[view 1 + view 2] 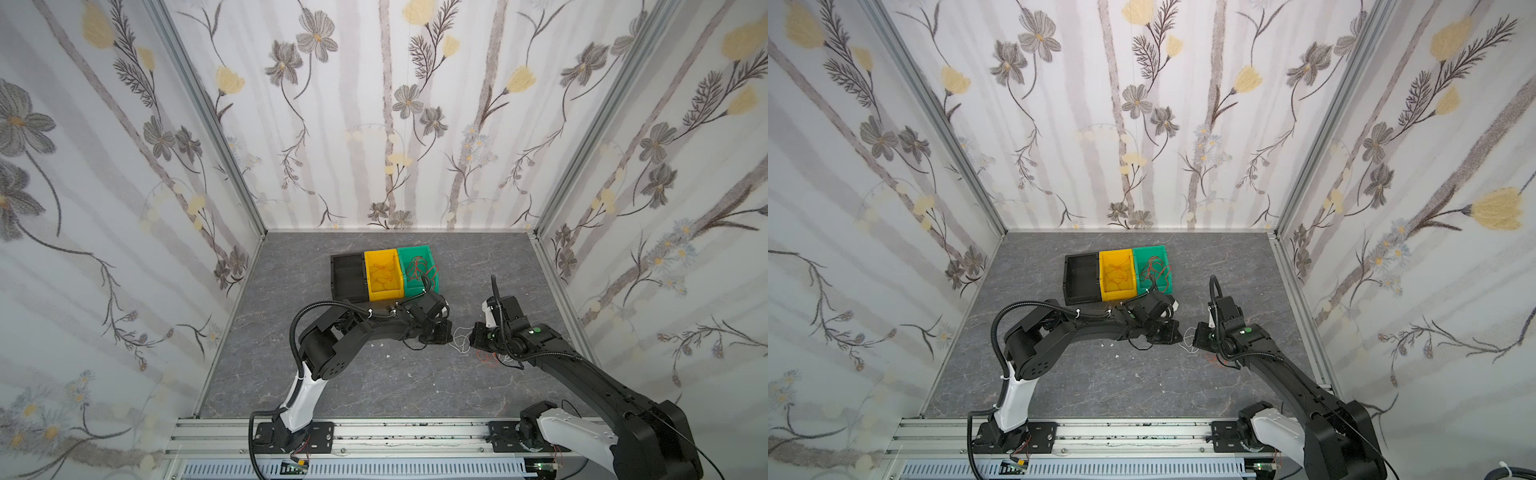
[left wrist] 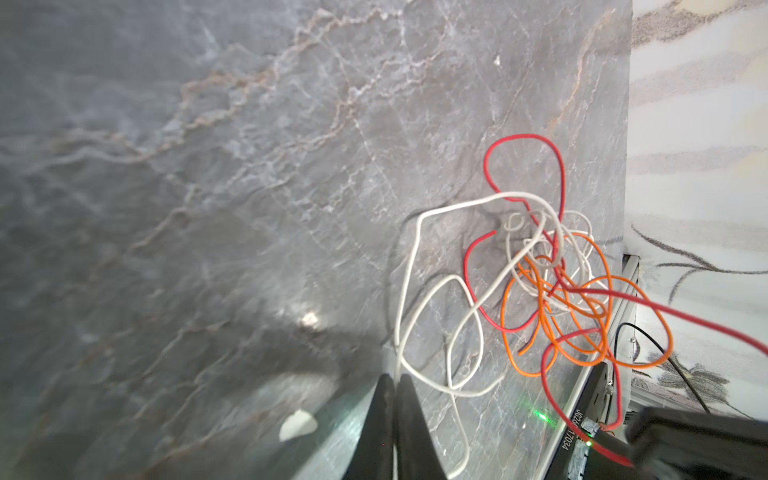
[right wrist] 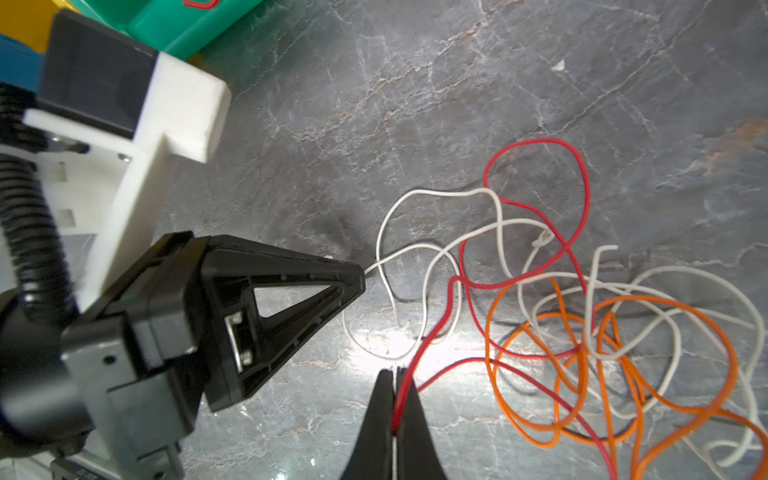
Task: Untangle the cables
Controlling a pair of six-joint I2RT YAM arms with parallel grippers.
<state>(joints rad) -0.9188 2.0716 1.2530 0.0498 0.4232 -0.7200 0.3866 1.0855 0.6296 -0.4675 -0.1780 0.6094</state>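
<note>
**Top views.** My left gripper (image 1: 446, 332) and my right gripper (image 1: 476, 334) are facing each other low over the grey table (image 1: 374, 386), with their tips near but apart. The cables (image 1: 462, 340) are lying on the table between and beside them. White loops are showing in the gap, and red and orange strands are trailing next to my right gripper (too thin here to follow singly). Behind my left arm, a black bin (image 1: 348, 274), a yellow bin (image 1: 382, 272) and a green bin (image 1: 415, 266) are standing in a touching row. Orange cables are lying in the yellow bin and red ones in the green bin. Both top views are showing this layout.

**Left wrist view.** My left gripper (image 2: 392, 386) is clenching, its jaws pressed together on the white cable (image 2: 409, 282). That cable is running from the tips into the tangle (image 2: 552, 270) of white, red and orange loops on the table. The red cable (image 2: 546, 374) is leading out of the tangle toward my right gripper at the frame's edge.

**Right wrist view.** My right gripper (image 3: 395, 382) is clamping the red cable (image 3: 415, 361) between closed jaws. My left gripper (image 3: 359, 274) is pointing toward the tangle (image 3: 582, 324), with the white cable (image 3: 415, 248) leaving its tip. The loops are crossing one another and lying flat on the table.
</note>
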